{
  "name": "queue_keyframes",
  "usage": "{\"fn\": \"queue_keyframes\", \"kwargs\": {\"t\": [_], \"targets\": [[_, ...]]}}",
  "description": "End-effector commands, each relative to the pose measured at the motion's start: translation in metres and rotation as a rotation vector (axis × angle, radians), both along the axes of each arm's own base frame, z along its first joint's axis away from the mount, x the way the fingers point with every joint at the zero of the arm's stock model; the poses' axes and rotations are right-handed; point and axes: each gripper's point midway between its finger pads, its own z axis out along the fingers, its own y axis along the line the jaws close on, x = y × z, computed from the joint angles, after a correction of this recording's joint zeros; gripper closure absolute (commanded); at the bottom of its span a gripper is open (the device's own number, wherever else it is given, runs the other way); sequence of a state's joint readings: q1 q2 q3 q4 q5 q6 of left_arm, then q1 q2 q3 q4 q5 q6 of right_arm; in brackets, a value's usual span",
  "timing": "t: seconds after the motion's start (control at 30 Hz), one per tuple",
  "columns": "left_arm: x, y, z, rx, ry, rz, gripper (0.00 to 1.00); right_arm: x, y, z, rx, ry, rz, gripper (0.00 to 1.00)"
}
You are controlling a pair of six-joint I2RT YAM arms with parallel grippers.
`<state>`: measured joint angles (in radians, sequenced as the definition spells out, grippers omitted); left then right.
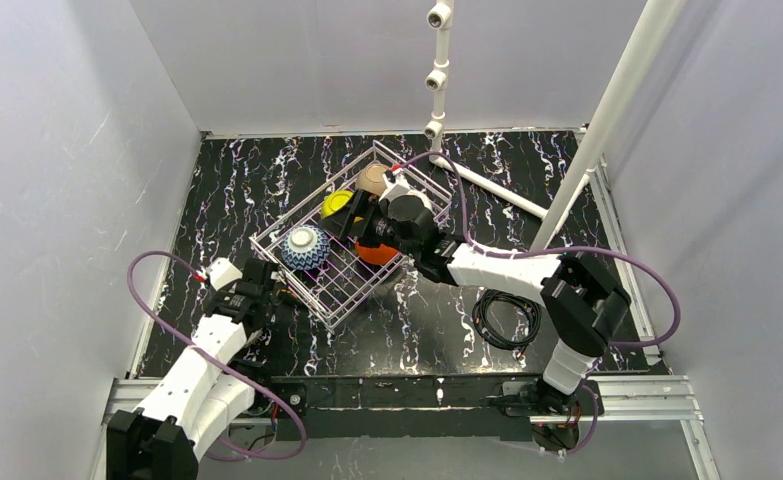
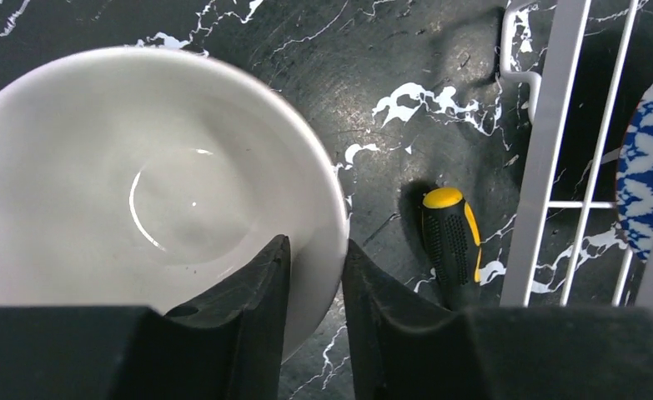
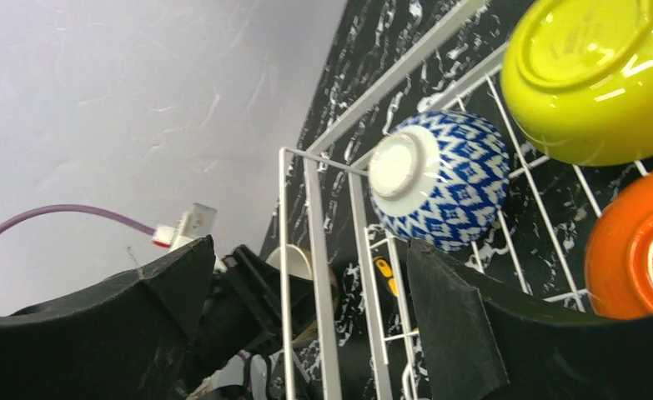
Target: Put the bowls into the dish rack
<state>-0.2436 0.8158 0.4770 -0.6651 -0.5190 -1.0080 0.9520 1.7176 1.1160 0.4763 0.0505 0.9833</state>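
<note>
- Left gripper (image 2: 316,246): its jaws pinch the rim of the white bowl (image 2: 139,192), one finger (image 2: 260,287) inside the bowl and the other outside.
- White bowl: upright, mouth up, just outside the rack (image 2: 552,150). The pictures do not show whether it rests on the table (image 2: 406,50) or is held just above it.
- Screwdriver (image 2: 449,237): black and yellow handle, lying on the table just right of the left gripper, between the white bowl and the rack's wire side.
- Right gripper (image 3: 310,250): jaws spread wide and holding nothing, poised over the rack (image 1: 352,290) interior.
- Blue-and-white bowl (image 3: 444,179): foot turned toward the right gripper, inside the rack, just ahead of the right finger (image 3: 456,325).
- Yellow-green bowl (image 3: 594,75): in the rack, beyond and to the right of the blue-and-white bowl.
- Orange bowl (image 3: 640,246): in the rack, close by the right finger's outer side.
- Tan bowl (image 1: 372,180): at the rack's far end, beside the right wrist.
- Cable (image 1: 502,318): coiled on the table beneath the right arm, well behind its gripper.
</note>
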Motion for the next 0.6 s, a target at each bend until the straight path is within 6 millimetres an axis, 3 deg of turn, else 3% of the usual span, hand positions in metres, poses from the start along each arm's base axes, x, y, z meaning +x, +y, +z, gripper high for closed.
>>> {"fn": "queue_keyframes", "kwargs": {"t": [0.0,0.1,0.2,0.37,0.57], "targets": [[0.003,0.009,0.005,0.035,-0.012,0.064,0.78,-0.008,-0.007,0.058,0.117,-0.092,0.005,0.07],[0.004,0.011,0.018,0.044,-0.02,0.071,0.85,-0.009,-0.008,0.057,0.113,-0.088,0.005,0.07],[0.006,0.011,0.036,0.04,-0.053,0.062,1.0,-0.01,-0.008,0.054,0.107,-0.081,0.012,0.07],[0.012,0.003,0.076,0.022,-0.102,-0.027,1.0,-0.012,-0.006,0.051,0.097,-0.073,0.028,0.07],[0.002,0.006,0.146,0.083,-0.126,-0.178,1.0,-0.016,-0.008,0.046,0.069,-0.084,0.051,0.01]]}}
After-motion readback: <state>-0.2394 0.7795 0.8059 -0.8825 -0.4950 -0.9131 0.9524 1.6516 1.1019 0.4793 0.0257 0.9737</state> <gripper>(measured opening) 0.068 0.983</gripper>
